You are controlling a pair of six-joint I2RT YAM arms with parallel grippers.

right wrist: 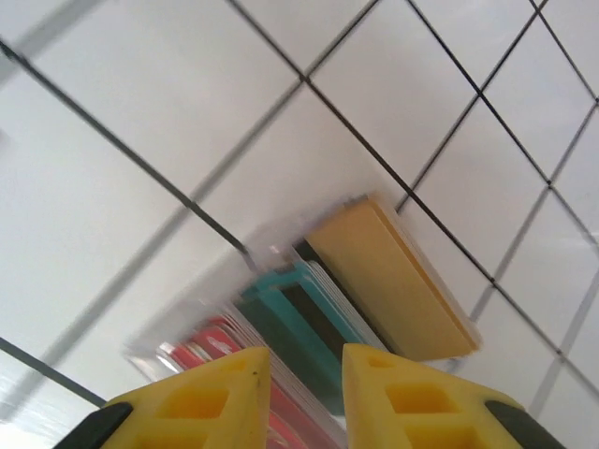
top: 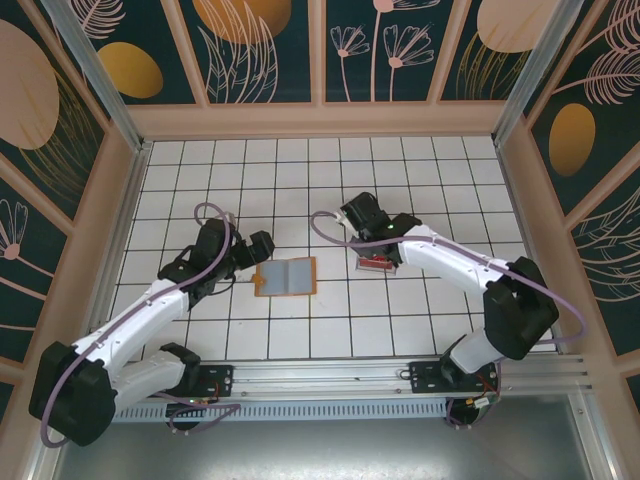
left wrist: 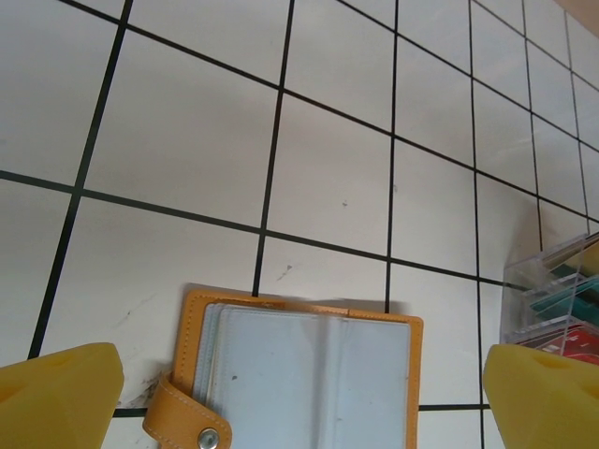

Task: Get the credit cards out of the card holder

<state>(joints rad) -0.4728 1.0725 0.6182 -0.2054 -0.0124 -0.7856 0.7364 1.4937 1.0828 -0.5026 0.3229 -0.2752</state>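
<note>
Lying open, card holder (top: 286, 277) just ahead of wide-open left end effector (left wrist: 300, 372); right end effector (right wrist: 305, 383) narrowly parted over tray (left wrist: 538, 273).

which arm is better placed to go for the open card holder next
Probably left: the left pincer is wide open close by the card holder; the right pincer, barely parted, hangs over the clear tray.

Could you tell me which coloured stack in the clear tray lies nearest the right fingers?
The red stack, right by the right fingers; the teal stack sits in the middle and the orange stack lies farthest.
</note>
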